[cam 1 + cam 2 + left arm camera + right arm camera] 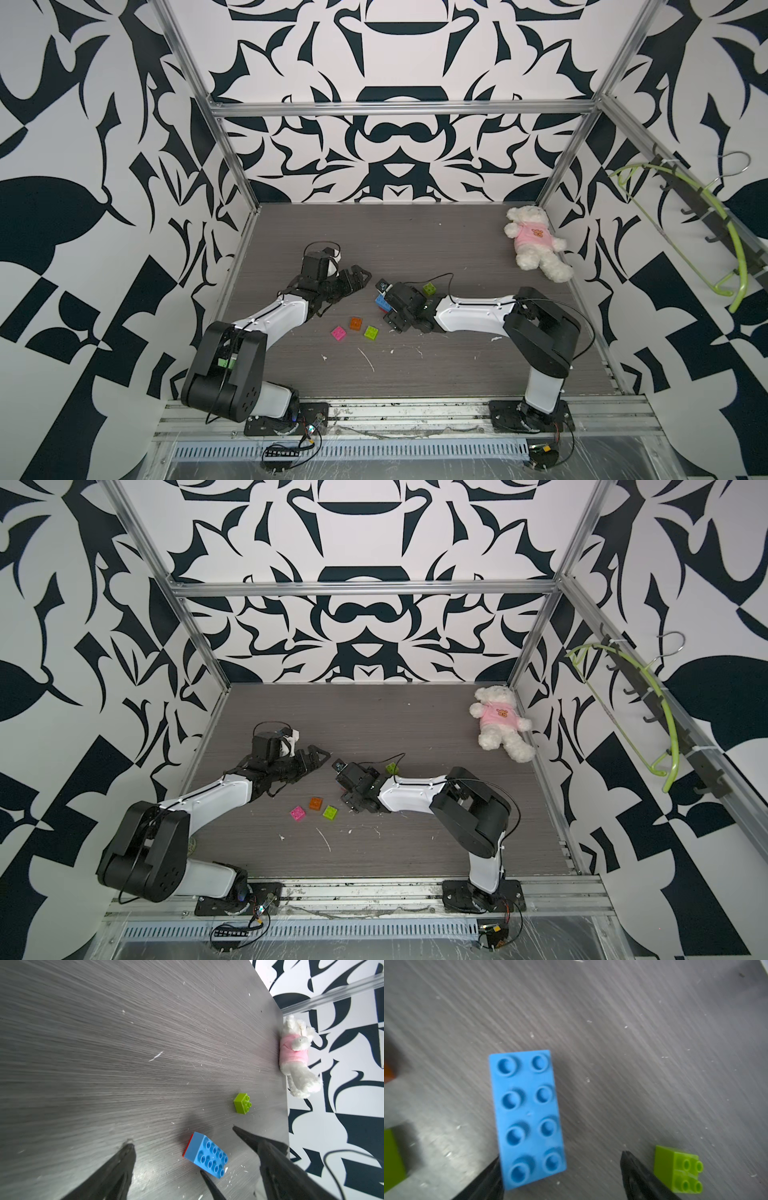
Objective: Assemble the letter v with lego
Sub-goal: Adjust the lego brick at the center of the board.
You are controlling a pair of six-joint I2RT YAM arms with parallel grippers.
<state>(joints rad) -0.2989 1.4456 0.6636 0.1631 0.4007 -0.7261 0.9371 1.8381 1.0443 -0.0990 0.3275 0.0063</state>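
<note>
1. Grey wood-grain tabletop [415,249] carries the lego: the pink brick [338,333], orange brick [355,323] and lime green brick [371,331] lie loose, unjoined.
2. We see the blue brick [527,1118] stacked on the red brick [188,1145], lying unclamped between the open right gripper's [560,1155] fingers, probably lined up for grasping.
3. Our left gripper [181,1135], open and empty, reaches low toward that stack.

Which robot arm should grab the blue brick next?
The right one. The right gripper hangs open just above the blue brick, jaws either side of one end. The left gripper, also open, sits off to the side.
</note>
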